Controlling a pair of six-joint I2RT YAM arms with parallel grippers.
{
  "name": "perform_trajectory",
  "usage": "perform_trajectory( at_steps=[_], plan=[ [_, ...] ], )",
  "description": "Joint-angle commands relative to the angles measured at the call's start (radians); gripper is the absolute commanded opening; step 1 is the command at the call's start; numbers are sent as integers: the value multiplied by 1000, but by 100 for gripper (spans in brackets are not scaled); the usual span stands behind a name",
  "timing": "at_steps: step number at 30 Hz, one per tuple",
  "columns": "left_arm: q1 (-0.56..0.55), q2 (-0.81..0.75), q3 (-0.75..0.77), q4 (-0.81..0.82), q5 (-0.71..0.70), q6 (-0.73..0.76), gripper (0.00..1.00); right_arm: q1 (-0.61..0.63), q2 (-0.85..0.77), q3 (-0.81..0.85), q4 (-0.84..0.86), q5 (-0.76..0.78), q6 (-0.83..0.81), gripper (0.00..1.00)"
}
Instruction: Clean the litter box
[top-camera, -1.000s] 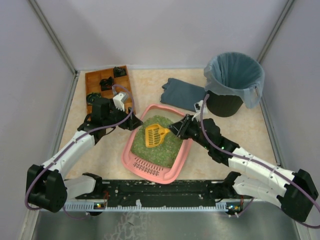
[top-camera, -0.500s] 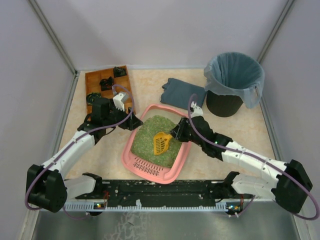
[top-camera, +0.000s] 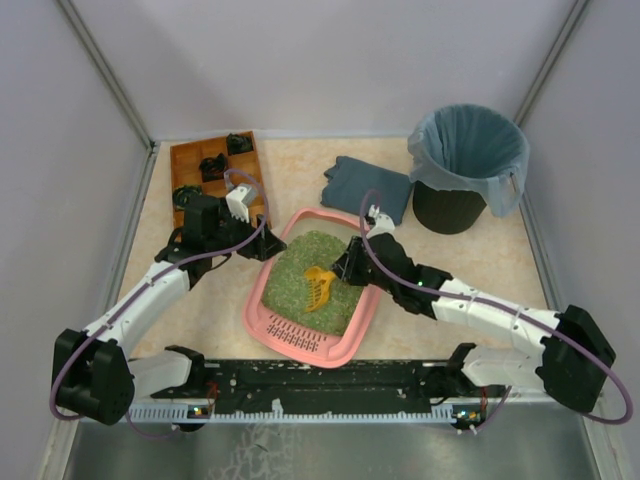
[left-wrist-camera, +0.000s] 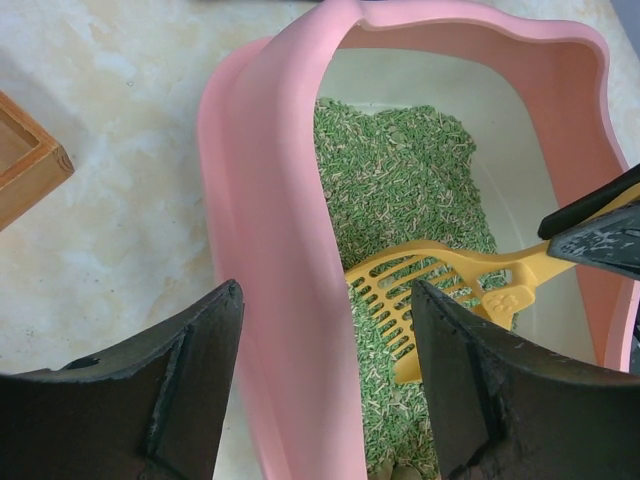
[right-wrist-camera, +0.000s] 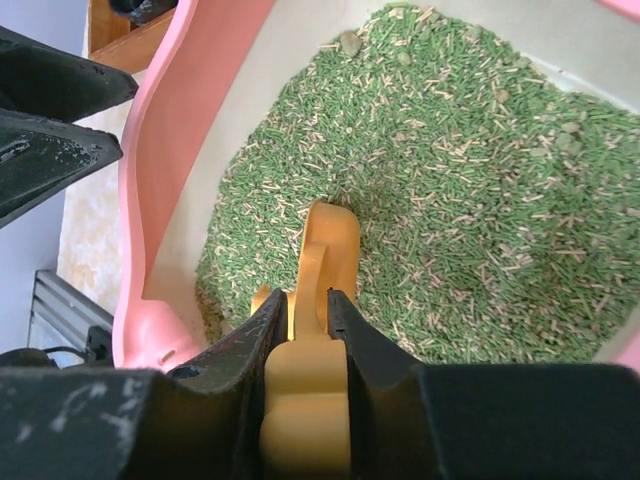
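Smooth pink plastic litter box (left-wrist-camera: 270, 260), rough green pellet litter (left-wrist-camera: 400, 170), matt yellow plastic scoop (left-wrist-camera: 440, 285), wooden tray (top-camera: 190, 157)

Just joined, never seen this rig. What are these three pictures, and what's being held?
Two robot arms with two-finger grippers are bolted at the near edge of a table. The wide picture comes from a fixed camera above and behind them; the other two from a camera on each wrist. On it: a pink litter box of green litter, a wooden tray, a bin, a grey cloth. The right gripper is shut on a yellow scoop dug into the litter. The left gripper is open, straddling the box's wall.
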Motion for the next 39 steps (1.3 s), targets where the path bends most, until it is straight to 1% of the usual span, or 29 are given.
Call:
perform_trajectory(
  at_steps=[1, 3, 7, 11, 17, 20, 22, 24, 26, 30, 32, 35, 39],
  plan=[
    [-2, -12, 14, 13, -9, 2, 75, 13, -95, 71, -85, 92, -57, 28],
    [-2, -18, 13, 12, -12, 3, 77, 14, -126, 82, -110, 110, -78, 35],
    [-2, -36, 8, 15, -30, 4, 81, 13, -185, 102, -150, 140, -118, 41],
    [-1, -47, 1, 22, -40, 1, 82, 13, -235, 123, -195, 162, -149, 43],
    [-2, -65, 1, 19, -58, 3, 83, 13, -291, 155, -289, 248, -209, 44],
    [-2, -92, -2, 16, -91, 4, 84, 12, -303, 177, -340, 284, -269, 45],
    [-2, -122, -7, 9, -130, 1, 86, 2, -304, 200, -383, 287, -305, 49],
    [-2, -159, -15, -1, -183, -9, 87, -23, -311, 219, -422, 282, -319, 51],
    [-2, -201, -24, -17, -239, -18, 88, -59, -351, 217, -430, 264, -323, 53],
    [-2, -296, -36, -59, -343, -18, 91, -223, -448, 181, -411, 109, -309, 58],
    [-2, -331, -39, -90, -388, -17, 93, -283, -493, 163, -406, 71, -301, 59],
    [-1, -377, -42, -128, -433, -19, 95, -295, -555, 142, -405, 89, -313, 63],
    [-2, -441, -63, -159, -467, -31, 95, -295, -648, 89, -394, 97, -350, 72]
  ],
)
